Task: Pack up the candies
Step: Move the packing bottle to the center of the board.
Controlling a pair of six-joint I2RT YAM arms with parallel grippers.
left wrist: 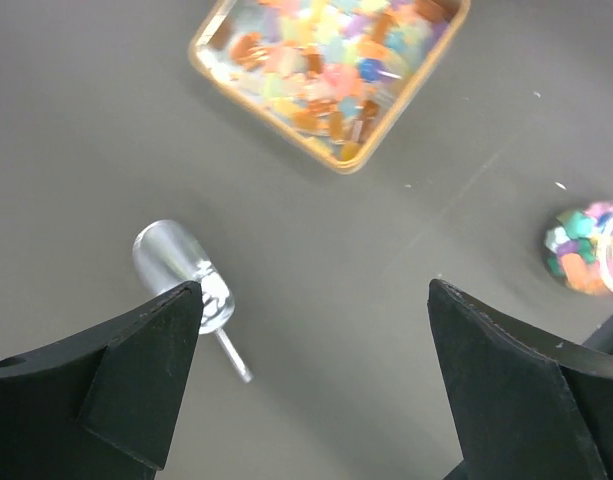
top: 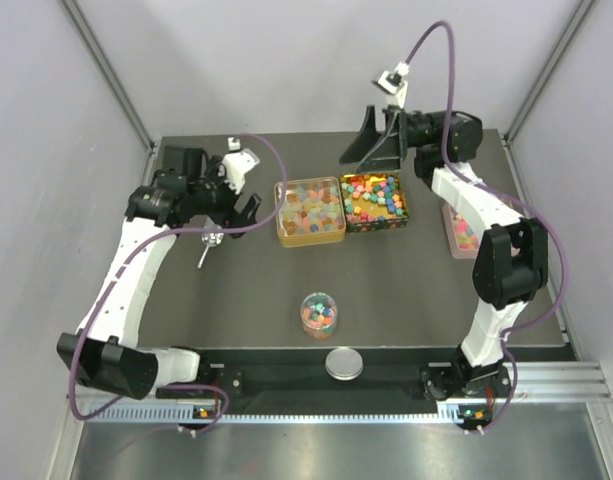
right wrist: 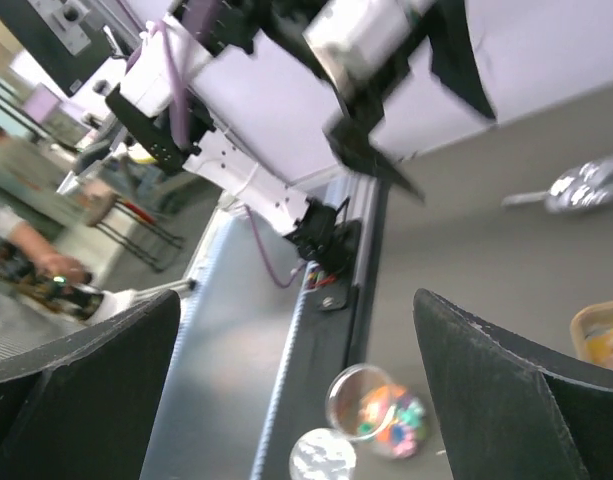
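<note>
The candies lie in two gold trays at the back: pale translucent ones in the left tray [top: 309, 211] and bright mixed ones in the right tray [top: 376, 201]. A small clear jar [top: 319, 314] near the front holds some candies; it also shows in the left wrist view [left wrist: 584, 250] and the right wrist view [right wrist: 381, 415]. My left gripper [top: 246, 206] is open and empty, hovering above the table just right of a metal scoop [left wrist: 181, 268]. My right gripper [top: 374, 142] is open and empty, raised behind the right tray.
The round silver lid [top: 343, 363] lies at the front edge, near the jar. The scoop [top: 208, 243] lies left of the trays. A pink tray [top: 458, 232] of candies sits at the right under the right arm. Grey walls close both sides.
</note>
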